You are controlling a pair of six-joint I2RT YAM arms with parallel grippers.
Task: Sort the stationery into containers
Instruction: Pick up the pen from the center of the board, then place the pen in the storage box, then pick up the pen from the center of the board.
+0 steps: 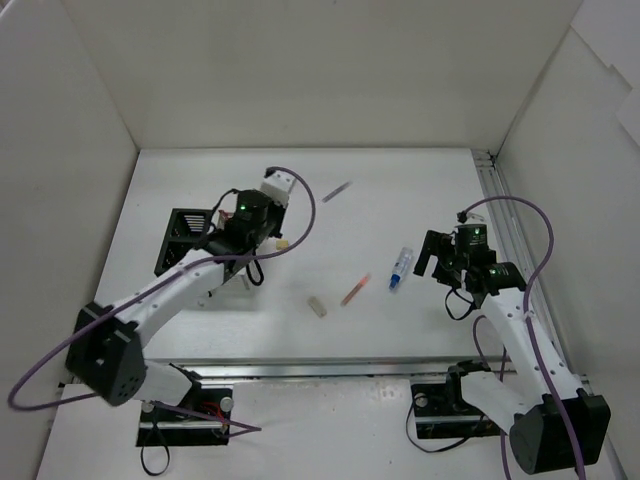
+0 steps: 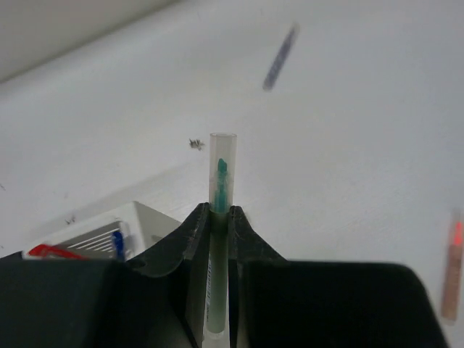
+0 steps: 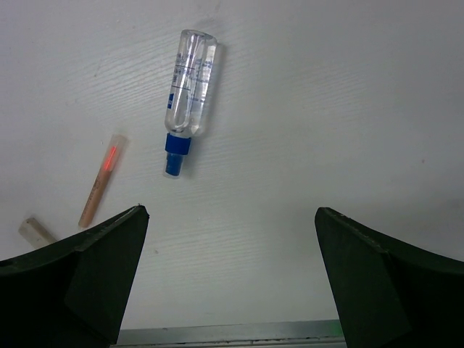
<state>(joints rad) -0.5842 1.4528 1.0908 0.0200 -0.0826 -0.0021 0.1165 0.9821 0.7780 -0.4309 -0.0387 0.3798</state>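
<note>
A red thing and a blue thing are seen in the white container (image 2: 145, 221), just beside the left claw (image 2: 221, 214). That claw is clenched on a green pen (image 2: 221, 170). What lies in the black container (image 1: 183, 240) cannot be told. The right claw (image 3: 230, 211) is spread wide near the surface's (image 1: 400, 200) right edge, close to the clear tube (image 3: 190, 87). Between the arms, a red pen (image 1: 355, 289) and an eraser (image 1: 317, 306) are scattered.

A robotics lab test cell: plain white panels (image 1: 300, 70) wall in the table (image 1: 400, 190) from nine to three o'clock, and two arms (image 1: 170, 290) trailing purple cables (image 1: 548, 250) are bolted to a rail (image 1: 330, 368) at six o'clock.
</note>
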